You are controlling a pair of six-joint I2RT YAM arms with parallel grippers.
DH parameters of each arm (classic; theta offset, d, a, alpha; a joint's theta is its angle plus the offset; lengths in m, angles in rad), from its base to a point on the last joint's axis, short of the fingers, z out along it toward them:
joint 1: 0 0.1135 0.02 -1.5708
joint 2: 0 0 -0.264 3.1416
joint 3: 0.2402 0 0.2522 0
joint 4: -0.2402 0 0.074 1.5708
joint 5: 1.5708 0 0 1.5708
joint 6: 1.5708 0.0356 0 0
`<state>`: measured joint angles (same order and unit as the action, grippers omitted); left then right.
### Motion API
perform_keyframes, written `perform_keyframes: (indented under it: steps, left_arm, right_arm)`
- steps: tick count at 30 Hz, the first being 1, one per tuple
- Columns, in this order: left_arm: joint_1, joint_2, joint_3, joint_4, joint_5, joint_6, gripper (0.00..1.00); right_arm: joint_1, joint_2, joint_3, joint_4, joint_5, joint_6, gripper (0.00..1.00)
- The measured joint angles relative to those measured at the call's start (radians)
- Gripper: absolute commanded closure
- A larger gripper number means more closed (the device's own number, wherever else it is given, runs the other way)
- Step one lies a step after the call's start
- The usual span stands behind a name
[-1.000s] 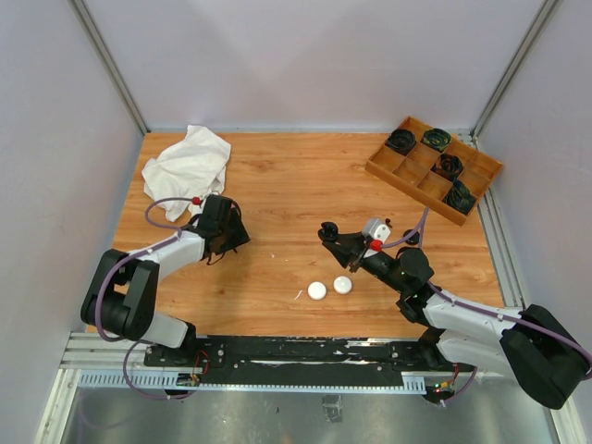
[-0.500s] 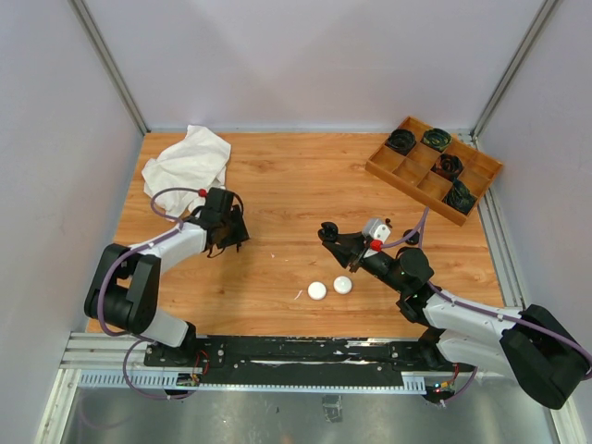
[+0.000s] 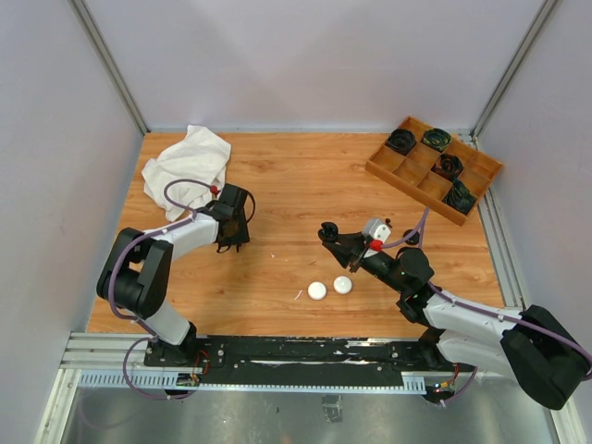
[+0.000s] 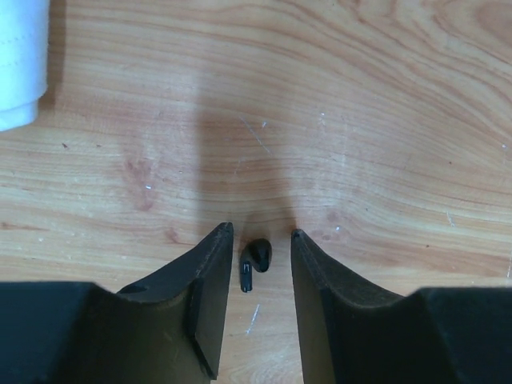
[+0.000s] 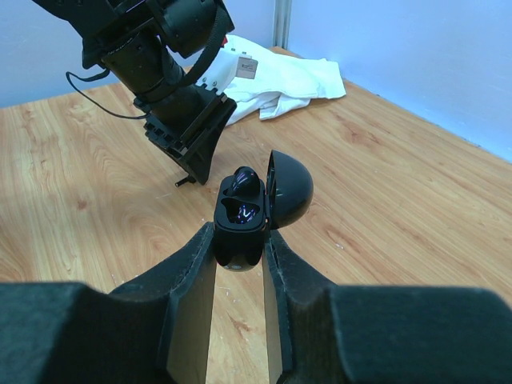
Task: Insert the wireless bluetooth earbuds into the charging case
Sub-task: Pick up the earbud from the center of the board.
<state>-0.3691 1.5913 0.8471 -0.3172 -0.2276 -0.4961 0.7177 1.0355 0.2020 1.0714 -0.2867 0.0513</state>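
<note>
A black earbud (image 4: 258,258) lies on the wooden table between the fingers of my left gripper (image 4: 261,234). The jaws stand open, with a narrow gap on each side of the bud; its stem is close to the left finger. From above, the left gripper (image 3: 230,244) points down at the table left of centre. My right gripper (image 5: 238,234) is shut on the black charging case (image 5: 238,240), held above the table with its lid (image 5: 290,188) swung open. One black earbud (image 5: 242,181) sits in the far slot; the near slot shows bare. From above the case (image 3: 326,232) is mid-table.
Two round white cases (image 3: 317,290) (image 3: 342,285) lie near the front, with a tiny white piece (image 3: 298,295) beside them. A crumpled white cloth (image 3: 188,165) lies at the back left. A wooden divided tray (image 3: 407,191) at the back right holds several dark cases.
My left gripper has shifted right and slightly back over the table, and its jaws have narrowed around the black earbud. The right arm and the case have not moved.
</note>
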Motion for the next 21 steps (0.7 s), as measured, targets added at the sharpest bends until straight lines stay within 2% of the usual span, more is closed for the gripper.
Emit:
perform_keyframes:
  steps: [8, 21]
  left_arm:
    - [-0.008, 0.019, 0.021, -0.023, -0.024, 0.018, 0.65]
    - [-0.040, 0.037, 0.045, -0.057, -0.044, 0.027, 0.66]
  right_arm:
    - [0.000, -0.003, 0.000, -0.002, 0.000, 0.000, 0.99]
    - [0.000, -0.007, 0.000, -0.008, 0.003, 0.000, 0.99]
